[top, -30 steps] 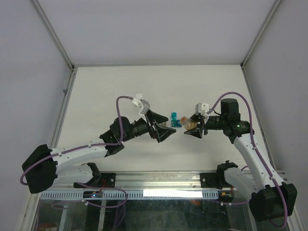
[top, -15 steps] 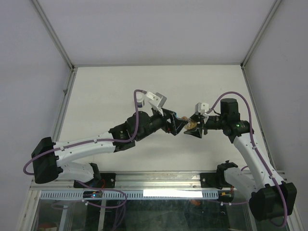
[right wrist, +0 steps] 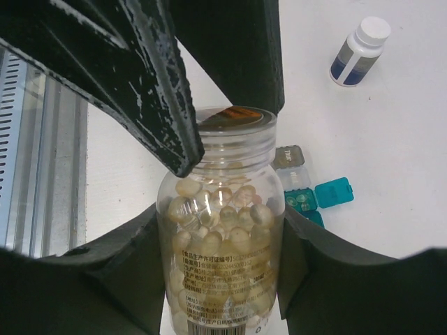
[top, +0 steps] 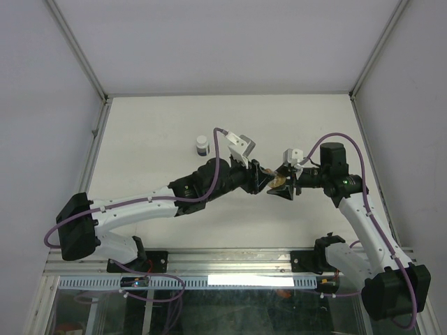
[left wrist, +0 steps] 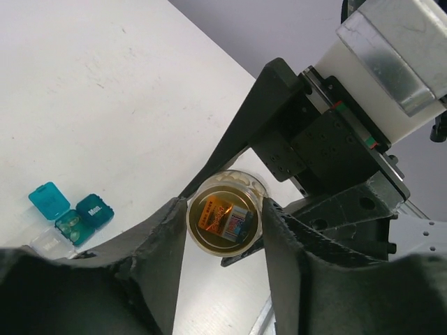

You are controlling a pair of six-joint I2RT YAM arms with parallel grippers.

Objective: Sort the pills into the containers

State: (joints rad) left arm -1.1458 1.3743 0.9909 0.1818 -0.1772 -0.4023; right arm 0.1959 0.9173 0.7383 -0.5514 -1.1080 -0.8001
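My right gripper is shut on a clear bottle packed with yellowish pills and holds it above the table. My left gripper has come in from the left, and its fingers press both sides of the bottle's gold lid. On the table lie the containers: a teal box with its lid open and a few pills in one compartment, and a grey box. They also show as teal boxes in the left wrist view. In the top view the left gripper hides them.
A small white bottle with a dark blue label stands upright at the back left of the two grippers, also seen as the white bottle in the right wrist view. A metal rail runs along the table's near edge.
My left arm has swung right and forward to the bottle, and its jaws have narrowed onto the lid. That move uncovered the white bottle. The right arm has stayed still.
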